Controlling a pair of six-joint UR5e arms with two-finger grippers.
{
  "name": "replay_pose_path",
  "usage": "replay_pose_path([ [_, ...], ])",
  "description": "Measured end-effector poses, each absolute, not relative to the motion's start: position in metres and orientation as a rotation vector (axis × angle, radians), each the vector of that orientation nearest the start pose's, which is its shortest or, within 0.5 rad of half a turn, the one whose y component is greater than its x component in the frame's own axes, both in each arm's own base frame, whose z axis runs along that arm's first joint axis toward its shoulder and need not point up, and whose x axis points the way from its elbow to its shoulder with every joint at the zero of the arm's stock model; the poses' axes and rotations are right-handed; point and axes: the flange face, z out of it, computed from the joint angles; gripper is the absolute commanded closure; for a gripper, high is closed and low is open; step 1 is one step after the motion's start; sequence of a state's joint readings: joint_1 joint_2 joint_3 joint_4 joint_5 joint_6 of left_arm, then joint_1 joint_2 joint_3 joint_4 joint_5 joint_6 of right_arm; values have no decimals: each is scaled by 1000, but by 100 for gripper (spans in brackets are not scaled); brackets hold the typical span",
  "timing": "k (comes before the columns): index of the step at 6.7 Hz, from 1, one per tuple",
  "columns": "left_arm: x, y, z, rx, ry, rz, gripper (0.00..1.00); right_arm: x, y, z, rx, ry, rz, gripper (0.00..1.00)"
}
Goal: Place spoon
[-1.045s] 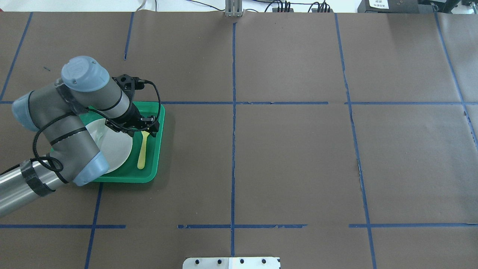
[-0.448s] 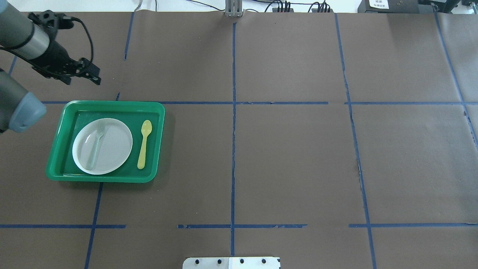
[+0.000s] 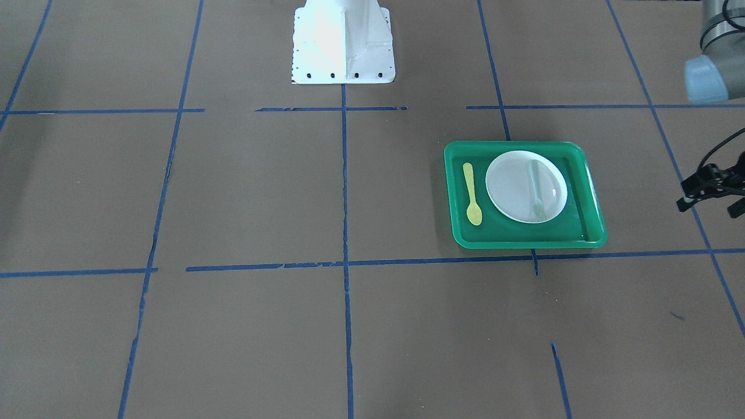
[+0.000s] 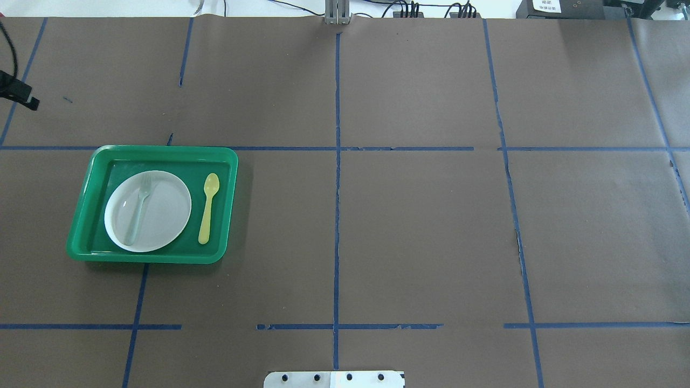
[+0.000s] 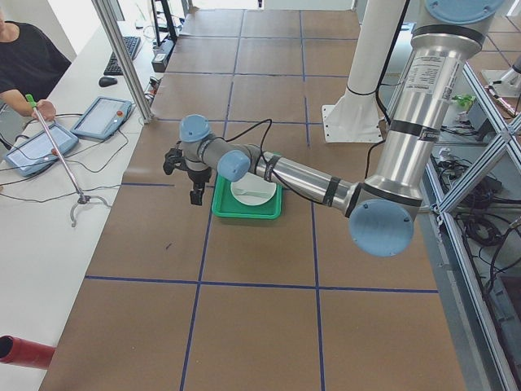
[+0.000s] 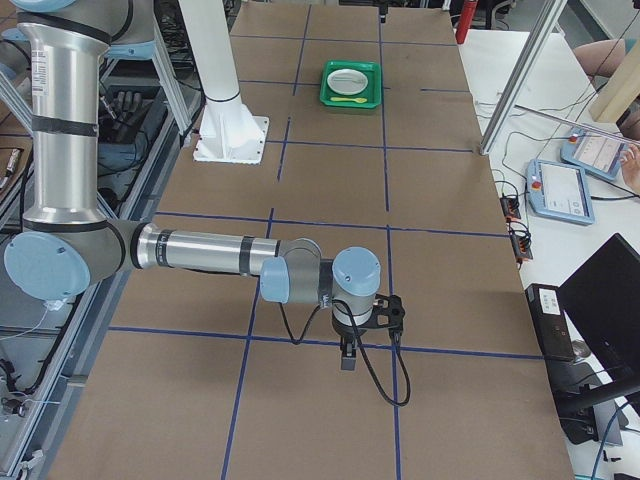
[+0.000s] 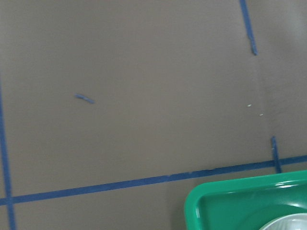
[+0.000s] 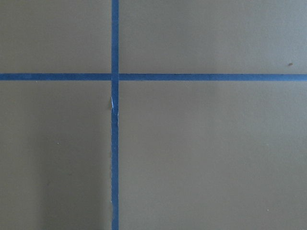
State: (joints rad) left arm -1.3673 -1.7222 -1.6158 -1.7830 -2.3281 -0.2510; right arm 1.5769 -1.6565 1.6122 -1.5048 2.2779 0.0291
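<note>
The yellow spoon [image 4: 208,208] lies flat in the green tray [image 4: 151,257], to the right of the white plate [image 4: 164,213], bowl toward the far side. It also shows in the front view [image 3: 472,195]. My left gripper [image 3: 711,203] hangs open and empty at the table's left edge, well clear of the tray; only its tip [image 4: 20,96] shows in the overhead view. My right gripper [image 6: 362,340] shows only in the right side view, over bare table far from the tray, and I cannot tell whether it is open or shut.
A pale grey-green fork [image 4: 137,209] lies on the plate. The tray's corner [image 7: 206,203] shows in the left wrist view. The robot's white base [image 3: 343,43] stands at the table's near middle. Brown paper with blue tape lines covers the table.
My left arm has pulled away from the spoon's bowl end, up and out to the far left edge. The spoon stays lying in the tray.
</note>
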Motion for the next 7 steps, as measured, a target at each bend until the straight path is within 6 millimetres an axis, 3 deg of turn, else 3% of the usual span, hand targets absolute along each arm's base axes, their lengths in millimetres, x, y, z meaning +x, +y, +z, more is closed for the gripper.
replay_pose_path([
  [2,-42,-548,606,240,768,145,3,71,-456,677,12,-707,26,0],
  [3,-73,-530,639,226,755,147,1,71,-457,677,13,-707,26,0],
  [4,-87,-515,658,190,756,134,0,71,-456,677,13,-707,26,0],
  [5,-92,-505,665,159,759,118,0,71,-456,677,12,-707,26,0],
  [7,-92,-457,690,121,764,106,0,71,-456,678,11,-707,27,0],
])
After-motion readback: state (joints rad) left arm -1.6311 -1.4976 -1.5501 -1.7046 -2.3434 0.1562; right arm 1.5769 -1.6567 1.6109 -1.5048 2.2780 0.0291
